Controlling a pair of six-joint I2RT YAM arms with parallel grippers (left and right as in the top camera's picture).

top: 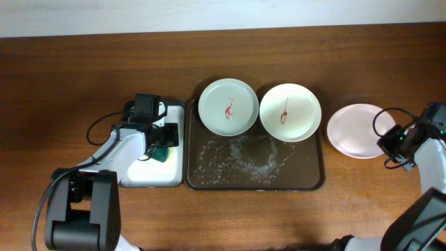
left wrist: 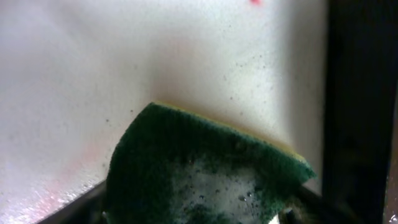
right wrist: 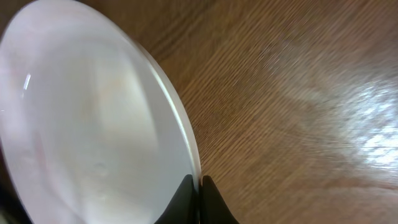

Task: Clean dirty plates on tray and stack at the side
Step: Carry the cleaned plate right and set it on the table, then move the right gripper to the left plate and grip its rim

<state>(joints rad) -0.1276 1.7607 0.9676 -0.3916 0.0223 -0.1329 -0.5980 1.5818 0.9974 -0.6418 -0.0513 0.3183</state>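
The dark brown tray [top: 209, 178] holds soapy specks and two plates at its far edge. The mint green plate [top: 228, 106] and a white plate [top: 290, 111] each carry a red sauce squiggle. A second white plate [top: 357, 130], with no sauce, lies on the table right of the tray; it fills the left half of the right wrist view [right wrist: 87, 124]. My right gripper [right wrist: 200, 183] is shut on that plate's rim. My left gripper [top: 162, 143] is closing on a green sponge [left wrist: 205, 168] with foam on it, over the small white tray [left wrist: 93, 74].
The smaller black-rimmed white tray [top: 150, 174] sits left of the brown tray. Cables loop by both arms. Bare wood table [right wrist: 298, 93] lies to the right of the held plate. The left arm base stands at the front left.
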